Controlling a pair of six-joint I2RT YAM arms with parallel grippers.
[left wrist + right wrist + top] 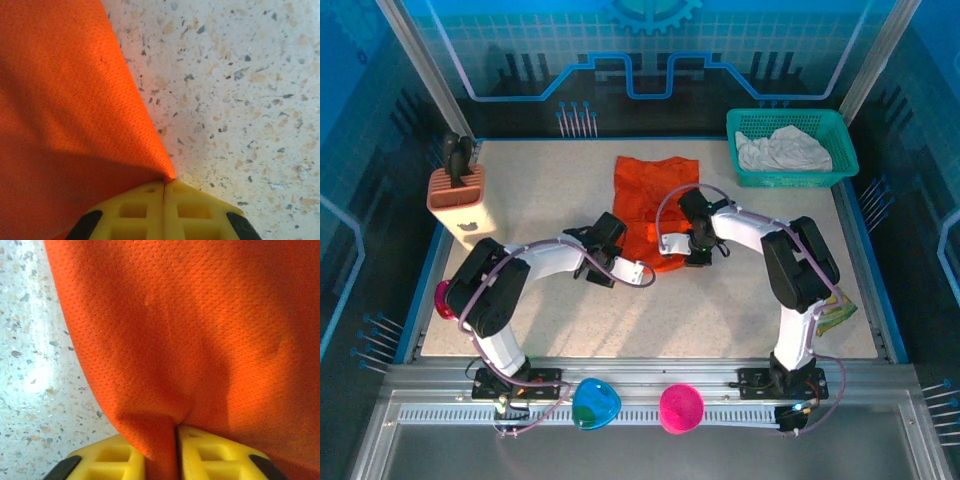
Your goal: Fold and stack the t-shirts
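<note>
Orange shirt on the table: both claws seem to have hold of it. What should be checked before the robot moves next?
1. Left gripper shut on the edge of the orange t-shirt: ok.
2. Right gripper closing on a pinch of the same cloth: ok.
3. Both grips at matching corners: cannot tell.
4. Left arm and right arm uncrossed in the top view: ok.
5. White t-shirt out of the way in the teal basket: ok.

Orange t-shirt (pixel 650 200) had fine dimpled weave. Off-white t-shirt (pixel 782 150) at 1 o'clock in teal mesh basket (pixel 790 178). Table (pixel 720 310) was beige, dark-speckled. Left gripper (pixel 164 187), right gripper (pixel 176 435) were yellow. Pink bowl (pixel 681 408), blue bowl (pixel 594 402) at 6 o'clock.
</note>
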